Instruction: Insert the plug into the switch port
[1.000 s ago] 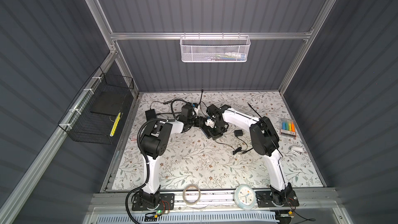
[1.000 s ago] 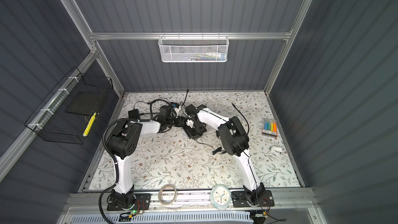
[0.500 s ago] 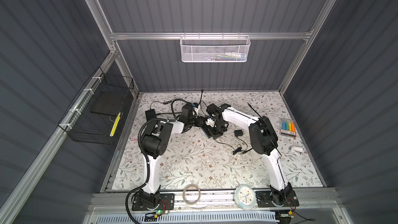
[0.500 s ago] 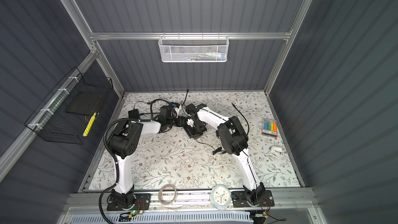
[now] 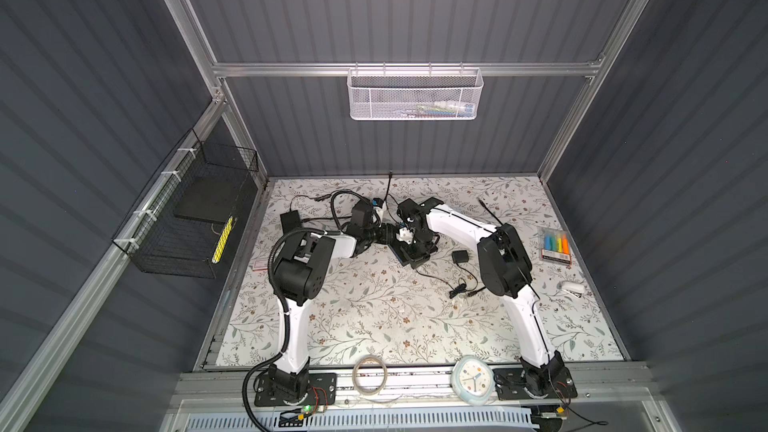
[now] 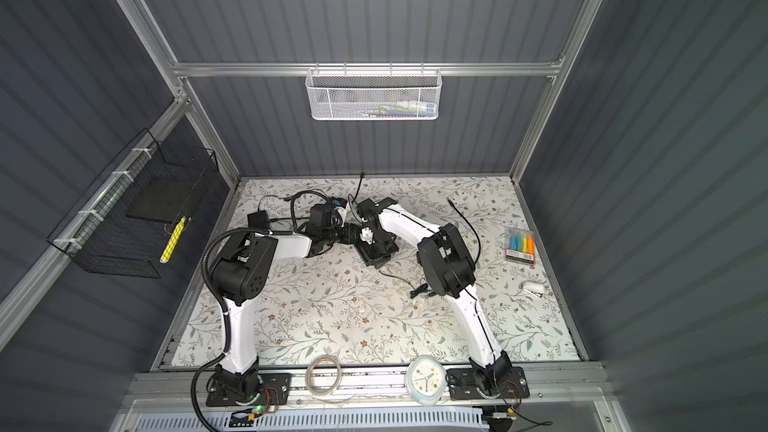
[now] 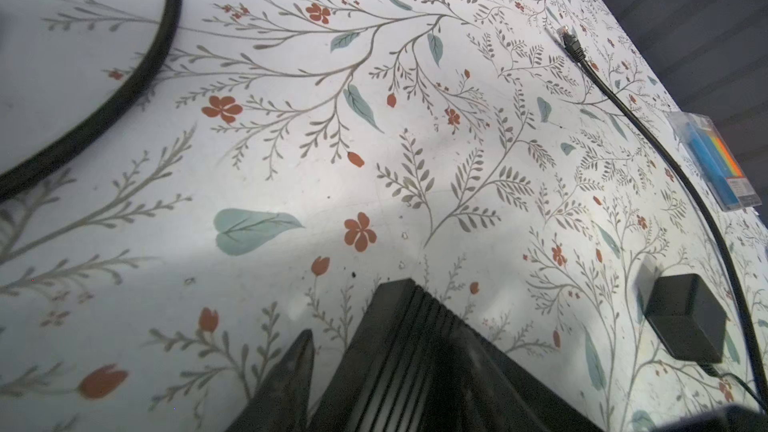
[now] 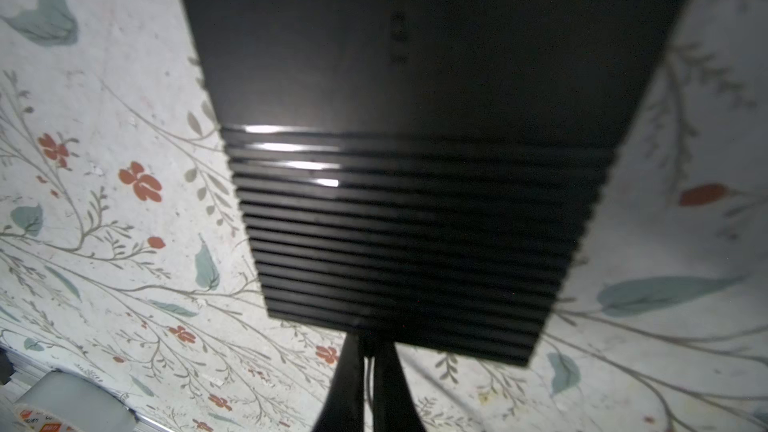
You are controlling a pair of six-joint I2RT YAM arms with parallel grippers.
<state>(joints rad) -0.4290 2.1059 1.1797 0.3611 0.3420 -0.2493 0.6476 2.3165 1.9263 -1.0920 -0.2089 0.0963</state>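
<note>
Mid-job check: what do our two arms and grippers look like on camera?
Both arms are white links with bulky black joint housings on black base plates. The left arm carries a thick black corrugated hose; the right arm only a thin black cable. The left gripper and right gripper have plain black tapered fingers.

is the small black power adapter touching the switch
Apart. The left wrist view shows a strip of bare floral mat between the power adapter and the switch.
</note>
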